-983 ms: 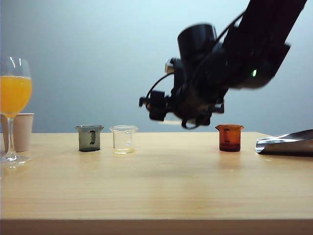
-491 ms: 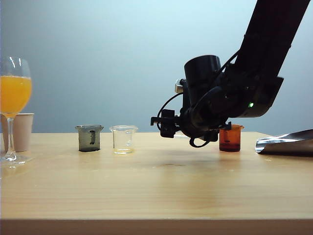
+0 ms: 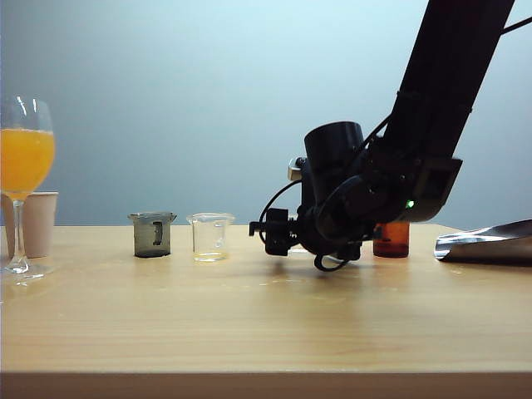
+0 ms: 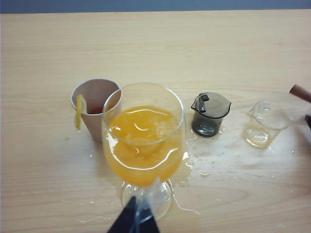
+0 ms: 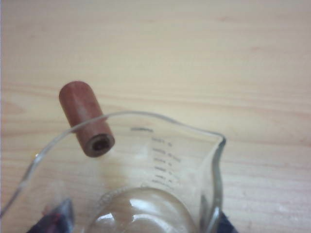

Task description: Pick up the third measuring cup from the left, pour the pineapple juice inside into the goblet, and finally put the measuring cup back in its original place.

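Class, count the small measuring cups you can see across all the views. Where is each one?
4. Grey cup leftmost, clear cup beside it, handled cup in the right gripper, amber cup behind that arm. Others may be hidden.

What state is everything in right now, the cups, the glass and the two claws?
Tall stemmed goblet: upright, holding orange juice.
Clear measuring cup with reddish-brown handle: empty, gripped.
Right gripper: shut on that cup, low near table.
Left gripper: at goblet's stem, grip unclear.
Clear handleless cup: yellowish dregs.
Smoky grey cup: upright.
Amber cup: upright.
Wooden table: splashed wet around goblet.
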Controlling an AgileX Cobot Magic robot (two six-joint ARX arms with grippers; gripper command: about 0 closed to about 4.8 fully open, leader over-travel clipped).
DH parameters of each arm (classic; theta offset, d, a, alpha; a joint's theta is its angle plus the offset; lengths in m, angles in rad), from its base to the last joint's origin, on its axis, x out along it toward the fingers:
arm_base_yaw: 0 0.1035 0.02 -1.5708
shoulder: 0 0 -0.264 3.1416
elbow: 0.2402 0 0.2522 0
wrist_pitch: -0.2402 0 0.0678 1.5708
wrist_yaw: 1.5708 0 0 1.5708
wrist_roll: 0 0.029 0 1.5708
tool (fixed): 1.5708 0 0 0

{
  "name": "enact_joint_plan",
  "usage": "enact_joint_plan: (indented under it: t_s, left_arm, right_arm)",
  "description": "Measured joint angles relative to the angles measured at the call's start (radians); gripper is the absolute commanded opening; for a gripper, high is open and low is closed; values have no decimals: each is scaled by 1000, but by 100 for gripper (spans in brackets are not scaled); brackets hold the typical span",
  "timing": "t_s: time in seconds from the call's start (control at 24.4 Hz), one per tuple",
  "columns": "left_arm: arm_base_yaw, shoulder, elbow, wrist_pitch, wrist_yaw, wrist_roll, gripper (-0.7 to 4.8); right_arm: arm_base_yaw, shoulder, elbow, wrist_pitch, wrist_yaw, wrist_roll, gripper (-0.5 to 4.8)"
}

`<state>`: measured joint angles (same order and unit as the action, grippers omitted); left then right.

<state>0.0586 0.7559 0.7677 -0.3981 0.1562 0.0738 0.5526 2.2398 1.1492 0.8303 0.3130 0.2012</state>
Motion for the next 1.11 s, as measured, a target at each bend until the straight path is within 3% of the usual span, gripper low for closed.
enact_joint_plan:
  t_s: [0.29,0.33,0.41,0.45,0.86,1.11]
  left_arm:
    - [0,0,0,0,0,0,-3]
    - [0,0,0,0,0,0,-3]
    - [0,0,0,0,0,0,-3]
    - [0,0,0,0,0,0,-3]
    - [0,0,0,0,0,0,-3]
    - [0,0,0,0,0,0,-3]
  right_arm:
    - [1,5,0,6,-19,-1,280]
    - [1,5,0,6,-21,-1,311]
    - [1,5,0,7,-22,-1,445]
    - [1,5,0,6,-23,-1,479]
    - [1,-12,-24,9,-87,0,479]
    - [4,-146,-191,35,-111,28,479]
